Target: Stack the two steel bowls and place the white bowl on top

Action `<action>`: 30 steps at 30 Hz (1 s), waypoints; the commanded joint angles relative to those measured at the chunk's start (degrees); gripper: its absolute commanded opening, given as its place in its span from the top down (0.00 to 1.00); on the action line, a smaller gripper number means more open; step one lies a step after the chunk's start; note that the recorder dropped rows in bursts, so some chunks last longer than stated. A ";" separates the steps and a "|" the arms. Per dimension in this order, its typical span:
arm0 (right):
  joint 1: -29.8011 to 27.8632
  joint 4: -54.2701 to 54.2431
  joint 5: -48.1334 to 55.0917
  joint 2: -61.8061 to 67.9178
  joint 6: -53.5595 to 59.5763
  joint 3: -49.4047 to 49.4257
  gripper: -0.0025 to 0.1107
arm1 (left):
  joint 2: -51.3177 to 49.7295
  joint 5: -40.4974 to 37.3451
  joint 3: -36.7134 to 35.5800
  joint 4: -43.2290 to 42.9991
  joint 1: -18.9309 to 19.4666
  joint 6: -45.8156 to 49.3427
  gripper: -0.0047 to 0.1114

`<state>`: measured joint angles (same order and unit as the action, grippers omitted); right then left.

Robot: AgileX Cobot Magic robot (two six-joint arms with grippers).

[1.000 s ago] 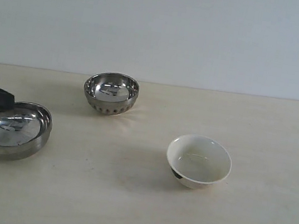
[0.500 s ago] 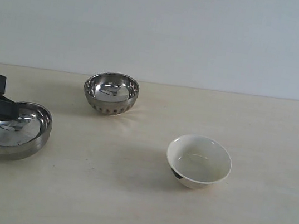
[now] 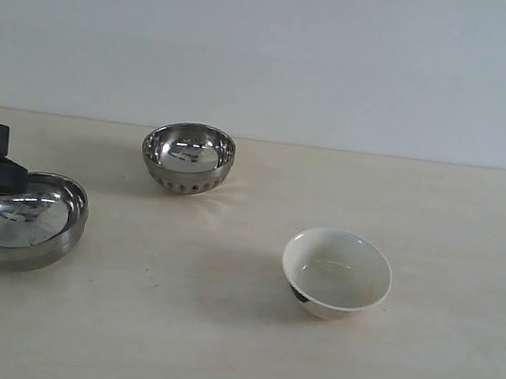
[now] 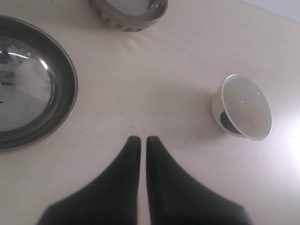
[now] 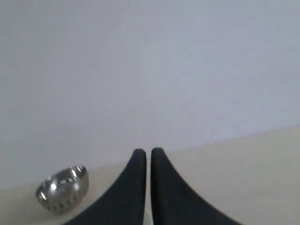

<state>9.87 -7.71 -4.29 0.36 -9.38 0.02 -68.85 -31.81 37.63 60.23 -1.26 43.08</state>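
Bowls standing apart: you see the plain steel bowl (image 3: 22,220) at lower left, the dimpled steel bowl (image 3: 187,158) at upper centre and the white bowl (image 3: 336,272) right of centre, its dark mark (image 3: 299,295) unreadable. Your left gripper (image 4: 140,139) and right gripper (image 5: 145,151) are closed narrow, holding nothing.

Soft, even light leaves faint shadows on the pale beige worktop (image 3: 209,355). Glints mark the wide plain steel bowl (image 3: 22,219) and the smaller dimpled steel bowl (image 3: 187,157). Glare washes the left wrist view beside the glossy cream-white ceramic bowl (image 4: 243,114).
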 commanded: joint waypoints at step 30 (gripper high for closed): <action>-0.10 70.37 -10.99 41.13 -81.74 -39.75 0.98 | -0.10 9.11 0.30 0.38 0.04 1.52 0.93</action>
<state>9.87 43.39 -15.72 33.33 -78.34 -35.61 -68.85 -22.87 37.63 60.12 -1.26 44.17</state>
